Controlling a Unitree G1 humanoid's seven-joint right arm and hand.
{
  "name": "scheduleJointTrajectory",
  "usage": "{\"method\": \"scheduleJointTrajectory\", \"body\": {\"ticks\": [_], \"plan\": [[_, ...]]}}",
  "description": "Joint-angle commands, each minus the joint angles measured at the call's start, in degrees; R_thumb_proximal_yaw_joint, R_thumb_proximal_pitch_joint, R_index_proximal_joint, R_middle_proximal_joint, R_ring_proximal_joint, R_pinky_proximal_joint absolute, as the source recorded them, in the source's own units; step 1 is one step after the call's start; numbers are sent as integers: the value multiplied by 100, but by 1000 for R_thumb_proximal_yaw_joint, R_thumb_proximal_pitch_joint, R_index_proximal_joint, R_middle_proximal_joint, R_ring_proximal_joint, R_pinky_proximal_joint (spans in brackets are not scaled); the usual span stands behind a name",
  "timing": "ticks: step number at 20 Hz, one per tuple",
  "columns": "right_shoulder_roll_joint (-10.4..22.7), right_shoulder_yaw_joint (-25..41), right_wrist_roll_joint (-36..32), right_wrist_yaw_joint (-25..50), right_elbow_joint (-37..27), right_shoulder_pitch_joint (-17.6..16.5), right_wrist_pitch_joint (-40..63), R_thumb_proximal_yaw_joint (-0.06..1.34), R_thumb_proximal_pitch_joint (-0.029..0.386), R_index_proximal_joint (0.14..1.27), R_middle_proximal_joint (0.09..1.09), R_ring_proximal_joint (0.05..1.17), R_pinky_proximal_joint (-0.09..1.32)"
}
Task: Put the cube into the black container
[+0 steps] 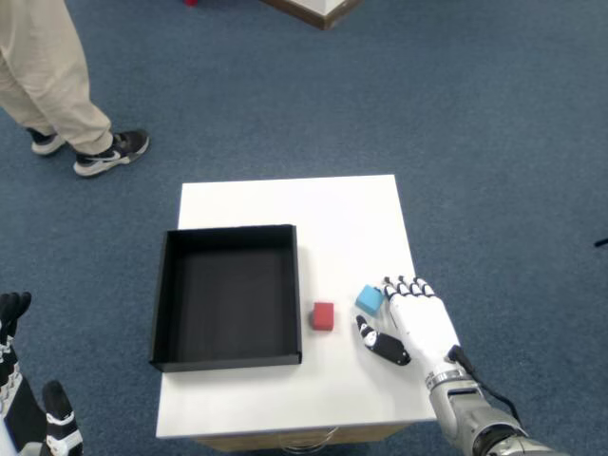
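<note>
A small red cube (324, 315) lies on the white table (285, 209), just right of the black container (226, 295), which is empty. A light blue cube (370, 298) lies to the right of the red one. My right hand (413, 321) hovers over the table's right front part with fingers spread and nothing in it. Its fingertips (391, 286) reach the blue cube's right side; whether they touch it is unclear. The thumb (380, 346) sticks out toward the left.
My left hand (28, 418) shows at the bottom left corner, off the table. A person's legs and shoes (90, 152) stand on the blue carpet at the upper left. The table's right edge runs close beside my right hand.
</note>
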State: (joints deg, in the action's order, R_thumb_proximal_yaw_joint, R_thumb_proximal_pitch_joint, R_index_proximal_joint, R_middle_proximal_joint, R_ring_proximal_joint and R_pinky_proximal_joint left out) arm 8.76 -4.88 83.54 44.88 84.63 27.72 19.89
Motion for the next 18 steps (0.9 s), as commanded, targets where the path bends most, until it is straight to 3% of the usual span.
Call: {"method": "scheduleJointTrajectory", "body": {"ticks": [1,3,7,9,11,13,18], "plan": [[103,6,-13,155,-240,179,-7,416,162,423,182,151,-30],[115,8,11,191,-248,147,28,427,168,537,185,152,-30],[192,7,44,369,-268,51,170,667,217,799,238,161,-30],[225,3,54,440,-268,2,182,796,209,887,271,170,-27],[239,-8,62,553,-271,-51,204,1120,178,1052,284,192,15],[254,-21,67,660,-284,-64,247,1243,173,1092,296,205,49],[296,-28,103,800,-276,-108,321,1250,178,1084,307,216,65]]}}
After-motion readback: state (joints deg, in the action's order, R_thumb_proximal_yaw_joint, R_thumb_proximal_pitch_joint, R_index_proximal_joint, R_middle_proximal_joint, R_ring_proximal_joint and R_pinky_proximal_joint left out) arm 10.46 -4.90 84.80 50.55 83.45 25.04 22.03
